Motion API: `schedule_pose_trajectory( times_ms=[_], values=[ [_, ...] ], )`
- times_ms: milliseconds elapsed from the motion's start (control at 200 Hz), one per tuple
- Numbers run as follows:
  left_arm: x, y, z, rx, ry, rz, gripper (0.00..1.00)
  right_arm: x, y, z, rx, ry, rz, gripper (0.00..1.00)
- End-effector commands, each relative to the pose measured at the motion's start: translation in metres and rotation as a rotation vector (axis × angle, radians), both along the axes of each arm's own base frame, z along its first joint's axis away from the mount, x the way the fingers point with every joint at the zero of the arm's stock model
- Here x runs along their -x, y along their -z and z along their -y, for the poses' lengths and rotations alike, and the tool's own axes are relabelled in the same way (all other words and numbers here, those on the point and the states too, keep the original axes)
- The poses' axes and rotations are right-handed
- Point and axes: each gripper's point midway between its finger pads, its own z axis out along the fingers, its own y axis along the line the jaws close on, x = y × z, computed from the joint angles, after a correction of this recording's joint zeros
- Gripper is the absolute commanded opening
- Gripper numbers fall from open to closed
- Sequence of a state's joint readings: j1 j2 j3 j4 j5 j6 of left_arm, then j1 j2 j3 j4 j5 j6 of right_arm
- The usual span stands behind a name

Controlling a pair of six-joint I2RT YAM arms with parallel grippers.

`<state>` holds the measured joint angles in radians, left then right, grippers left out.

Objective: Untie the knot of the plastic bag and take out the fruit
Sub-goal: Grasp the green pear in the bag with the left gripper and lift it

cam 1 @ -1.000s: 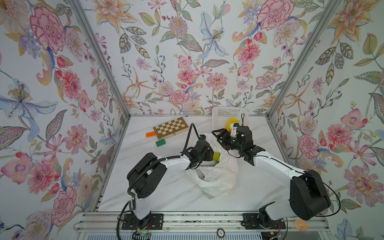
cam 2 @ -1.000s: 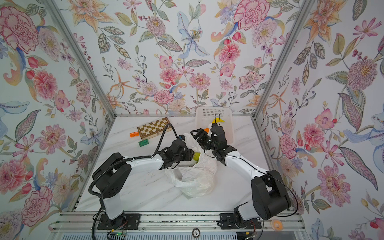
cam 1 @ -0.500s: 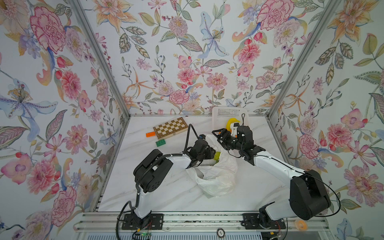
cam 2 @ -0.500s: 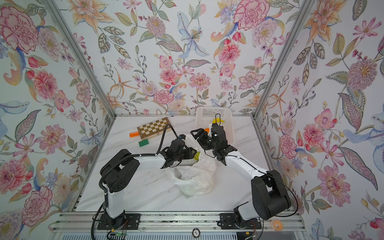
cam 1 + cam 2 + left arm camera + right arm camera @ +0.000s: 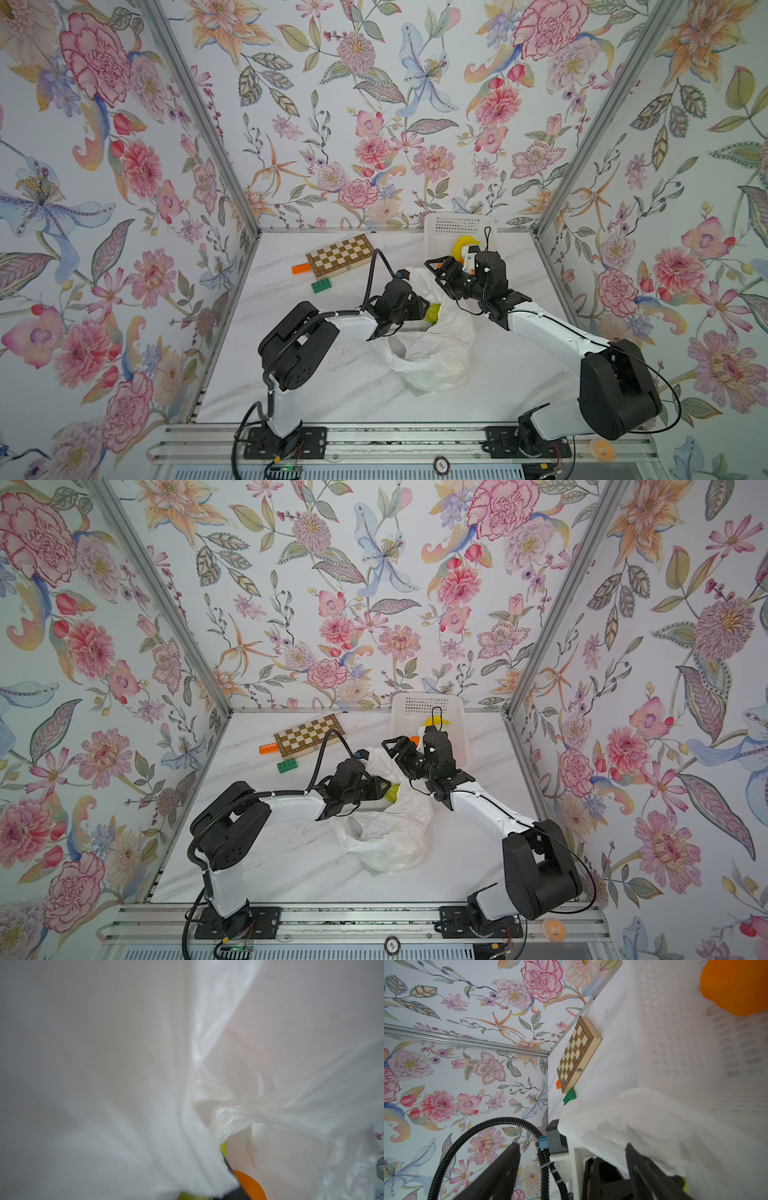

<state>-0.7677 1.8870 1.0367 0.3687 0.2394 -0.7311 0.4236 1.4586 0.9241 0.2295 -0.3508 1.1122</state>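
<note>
The plastic bag (image 5: pixel 432 349) lies crumpled mid-table in both top views, its mouth facing the left arm. My left gripper (image 5: pixel 423 309) reaches into that mouth, right beside a yellow-green fruit (image 5: pixel 434 312). In the left wrist view, bag film (image 5: pixel 124 1084) covers nearly everything. Only one dark finger (image 5: pixel 229 1169) shows there, between a green fruit (image 5: pixel 224 1146) and an orange fruit (image 5: pixel 249 1185), so the jaws' gap is hidden. A bunched gather of film (image 5: pixel 228 1120) may be the knot; I cannot tell. My right gripper (image 5: pixel 436 274) hangs open over the bag's far edge, holding nothing.
The white basket (image 5: pixel 449 224) stands at the back right with a banana (image 5: pixel 463 243) and an orange (image 5: pixel 737 987) in it. A chessboard (image 5: pixel 340 260), an orange block (image 5: pixel 300 269) and a green block (image 5: pixel 322 285) lie at the back left.
My left gripper has pushed a little further into the bag's mouth and its jaws have narrowed. The left arm's elbow has shifted. The right arm has stayed put.
</note>
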Motion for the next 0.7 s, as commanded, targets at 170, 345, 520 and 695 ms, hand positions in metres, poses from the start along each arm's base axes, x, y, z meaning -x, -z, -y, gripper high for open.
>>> schedule_pose_trajectory(
  times_ms=[170,345,520,695],
  values=[
    [0.027,-0.050,0.002,0.026,0.082,0.106,0.34,-0.009,-0.012,0.005,0.007,0.037,0.023,0.81],
    [0.044,-0.059,-0.006,-0.076,0.084,0.156,0.33,-0.011,-0.001,0.008,0.047,0.045,0.007,0.82],
    [0.045,-0.064,-0.029,-0.140,0.027,0.194,0.31,-0.009,0.013,0.010,0.071,0.043,-0.019,0.83],
    [0.049,-0.097,-0.040,-0.137,0.019,0.270,0.30,-0.004,0.025,0.005,0.071,0.008,-0.046,0.85]
  ],
)
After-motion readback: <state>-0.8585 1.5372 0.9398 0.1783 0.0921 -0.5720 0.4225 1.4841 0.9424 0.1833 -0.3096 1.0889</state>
